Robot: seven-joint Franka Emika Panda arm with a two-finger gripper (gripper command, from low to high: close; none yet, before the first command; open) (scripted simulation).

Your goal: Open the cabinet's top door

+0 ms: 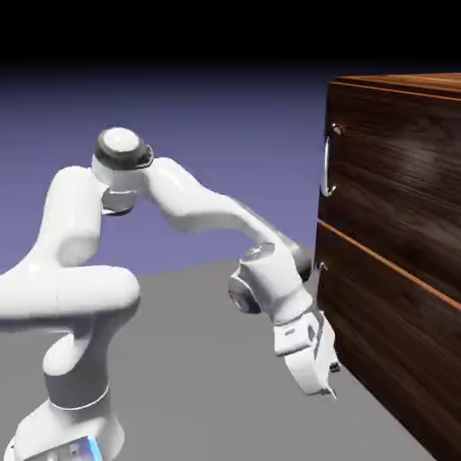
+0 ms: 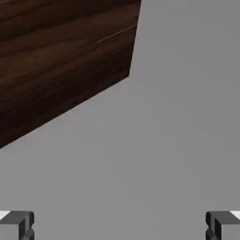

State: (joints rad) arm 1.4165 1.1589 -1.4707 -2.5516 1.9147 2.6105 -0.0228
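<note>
While the white arm point(image 1: 180, 203) bends low from the exterior view's left toward the cabinet point(image 1: 401, 252), the claw point(image 1: 329, 378) hangs pointing down at the grey desk point(image 1: 198, 360), just beside the lower front panel point(image 1: 387, 342) near its bottom corner. Whether it touches the wood cannot be told from this angle. Its jaws stand spread as wide as they go: in the hand view the two grey fingertips point(image 2: 18, 224) sit at the far left and far right of the bottom edge, with only bare desk point(image 2: 140, 164) between them. Nothing is held.

One cabinet point(image 2: 61, 51) of dark brown wood grain stands at the exterior view's right, and a corner of it fills the hand view's upper left. It has two stacked front panels, parted by a thin lighter seam. The top door point(image 1: 396, 180) is the upper one and lies flush with the cabinet's front, closed. One curved silver bar handle point(image 1: 329, 162) shows at its left edge, standing upright, well above the claw. A second small silver handle point(image 1: 321, 267) shows at the lower panel's upper left edge, partly hidden behind the arm's wrist. One arm and one claw are in sight.
</note>
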